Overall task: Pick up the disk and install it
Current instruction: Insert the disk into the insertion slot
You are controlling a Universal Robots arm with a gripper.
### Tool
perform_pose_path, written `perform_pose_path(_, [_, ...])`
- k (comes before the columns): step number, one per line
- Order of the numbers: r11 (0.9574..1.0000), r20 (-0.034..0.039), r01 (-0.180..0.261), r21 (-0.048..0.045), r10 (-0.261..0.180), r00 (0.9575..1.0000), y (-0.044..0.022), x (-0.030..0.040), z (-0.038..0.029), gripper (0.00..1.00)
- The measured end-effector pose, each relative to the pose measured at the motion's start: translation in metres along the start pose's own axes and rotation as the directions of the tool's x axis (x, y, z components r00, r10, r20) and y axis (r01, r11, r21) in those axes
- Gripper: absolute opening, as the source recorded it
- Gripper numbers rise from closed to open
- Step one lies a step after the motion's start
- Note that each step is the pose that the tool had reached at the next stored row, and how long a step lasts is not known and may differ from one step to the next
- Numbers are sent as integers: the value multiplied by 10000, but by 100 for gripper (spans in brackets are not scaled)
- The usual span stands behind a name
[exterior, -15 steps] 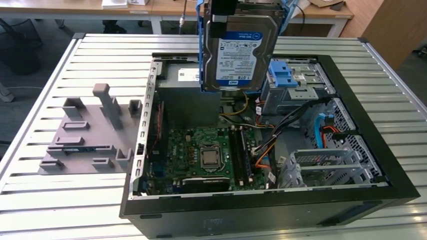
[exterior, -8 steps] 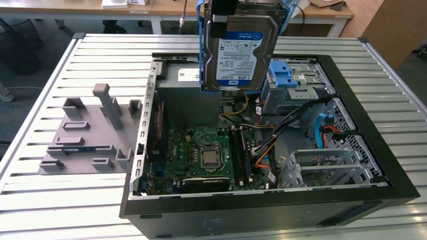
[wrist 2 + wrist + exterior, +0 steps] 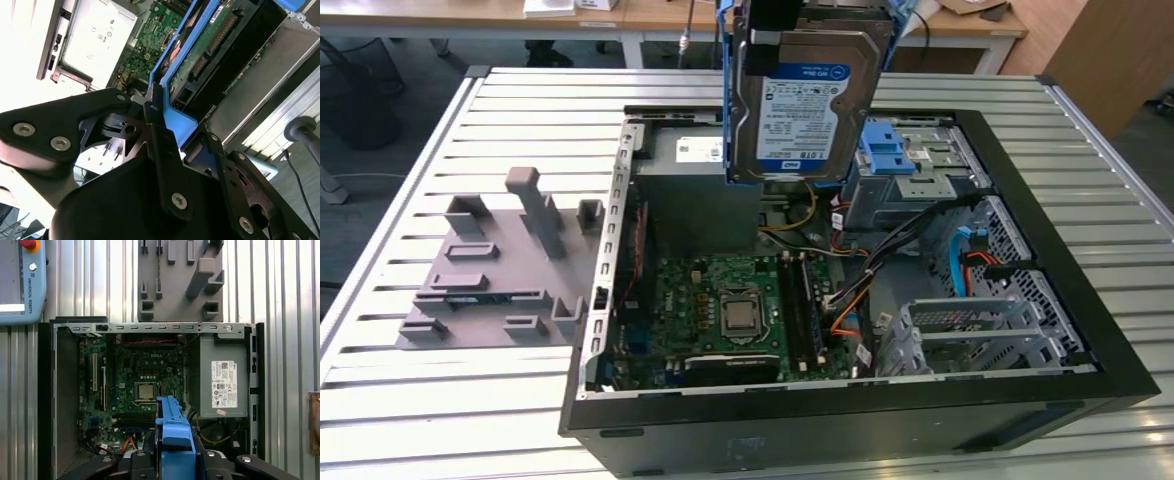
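The open case (image 3: 1067,400) lies on its side, board (image 3: 734,300) facing up. Above it the disk (image 3: 801,110) hangs upright, near the power supply (image 3: 687,190) and the blue bay (image 3: 907,150), touching nothing below. The pincer (image 3: 175,120) is clamped on the disk's blue carrier (image 3: 174,432), its jaws closed on either side.

We judge the carry over the case to be the step in hand. To do it well, we would hold the disk square to its bay and clear of the loose cables (image 3: 854,300) and the case rim. We would also move gently, since a plastic carrier may flex.

The slatted metal surface (image 3: 440,400) also bears a grey fixture (image 3: 494,270), on the exterior view's left. Wooden desks (image 3: 640,15) stand behind.
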State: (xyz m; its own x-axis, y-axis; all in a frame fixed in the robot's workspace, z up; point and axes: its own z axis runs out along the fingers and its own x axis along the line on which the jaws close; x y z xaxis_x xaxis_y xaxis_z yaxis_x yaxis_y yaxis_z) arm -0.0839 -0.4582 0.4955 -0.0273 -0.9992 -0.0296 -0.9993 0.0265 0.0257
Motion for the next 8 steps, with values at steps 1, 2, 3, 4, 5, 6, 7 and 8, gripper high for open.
perform_pose_path(1, [10000, 0, 0, 0, 0, 10000, -2, 0, 0, 36])
perform_pose_path(2, [10000, 0, 0, 0, 0, 10000, -4, 0, 0, 36])
perform_pose_path(3, [10000, 0, 0, 0, 0, 10000, -9, 0, 0, 36])
perform_pose_path(4, [10000, 0, 0, 0, 0, 10000, -15, 0, 0, 36])
perform_pose_path(5, [10000, 0, 0, 0, 0, 10000, -15, 0, 0, 36])
perform_pose_path(6, [10000, 0, 0, 0, 0, 10000, -15, 0, 0, 36])
perform_pose_path(7, [10000, 0, 0, 0, 0, 10000, -16, 0, 0, 36])
perform_pose_path(8, [10000, 0, 0, 0, 0, 10000, -16, -1, 0, 36])
